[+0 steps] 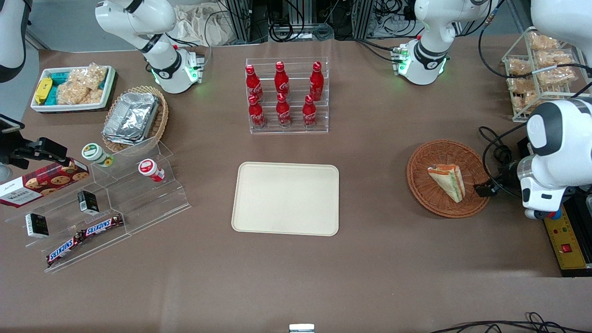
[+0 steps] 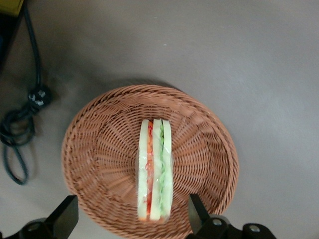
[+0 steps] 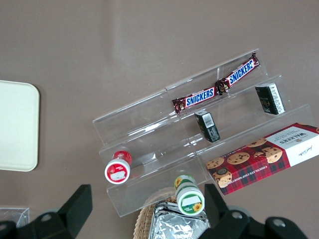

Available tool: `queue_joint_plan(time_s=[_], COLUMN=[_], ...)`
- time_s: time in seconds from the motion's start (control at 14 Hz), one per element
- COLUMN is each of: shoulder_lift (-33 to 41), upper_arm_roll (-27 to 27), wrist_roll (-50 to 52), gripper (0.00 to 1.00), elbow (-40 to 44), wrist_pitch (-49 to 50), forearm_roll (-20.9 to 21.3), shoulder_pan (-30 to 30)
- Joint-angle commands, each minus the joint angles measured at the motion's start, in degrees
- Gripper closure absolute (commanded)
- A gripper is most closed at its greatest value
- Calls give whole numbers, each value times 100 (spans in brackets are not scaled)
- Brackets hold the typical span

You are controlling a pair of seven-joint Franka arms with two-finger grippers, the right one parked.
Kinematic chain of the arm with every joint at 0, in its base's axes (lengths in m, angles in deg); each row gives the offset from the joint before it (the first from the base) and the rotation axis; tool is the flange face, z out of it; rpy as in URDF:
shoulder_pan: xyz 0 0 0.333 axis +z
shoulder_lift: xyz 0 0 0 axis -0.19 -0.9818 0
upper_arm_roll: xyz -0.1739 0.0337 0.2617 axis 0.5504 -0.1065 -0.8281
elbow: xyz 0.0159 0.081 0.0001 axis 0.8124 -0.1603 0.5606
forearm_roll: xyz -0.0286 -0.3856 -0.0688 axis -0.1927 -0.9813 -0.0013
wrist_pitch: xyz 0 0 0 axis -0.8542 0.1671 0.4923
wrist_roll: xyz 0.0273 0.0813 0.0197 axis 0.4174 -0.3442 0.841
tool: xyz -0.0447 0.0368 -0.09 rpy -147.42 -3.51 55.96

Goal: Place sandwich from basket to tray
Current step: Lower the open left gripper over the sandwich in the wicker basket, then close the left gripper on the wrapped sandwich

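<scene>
The sandwich, a wrapped wedge with green and orange filling, lies in the round reddish-brown wicker basket toward the working arm's end of the table. In the left wrist view the sandwich stands on edge in the middle of the basket. My left gripper hovers over the basket's rim. It is open and empty, and its fingers stand wide on either side of the sandwich's near end without touching it. The cream tray lies bare at the table's middle and also shows in the right wrist view.
A clear rack of red bottles stands farther from the front camera than the tray. Black cables and a yellow box lie beside the basket. A wire rack of snacks stands near the working arm. A stepped acrylic shelf is at the parked arm's end.
</scene>
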State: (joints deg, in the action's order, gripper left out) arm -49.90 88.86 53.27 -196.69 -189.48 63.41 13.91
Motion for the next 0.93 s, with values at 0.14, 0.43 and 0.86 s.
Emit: queue_joint_plan(time_s=[0.14,0.43,0.86], shoulder_lift=[358,455,596], upper_arm_roll=[35,52,262], wrist_roll=[1191,1218,1736], gripper=[1,1,1], elbow=[-1288,-2010,-2362], wrist_pitch=[-1178,-2084,-2094], forearm_roll=[-70,-105,-158], shoulder_pan=[-85,-94,-120])
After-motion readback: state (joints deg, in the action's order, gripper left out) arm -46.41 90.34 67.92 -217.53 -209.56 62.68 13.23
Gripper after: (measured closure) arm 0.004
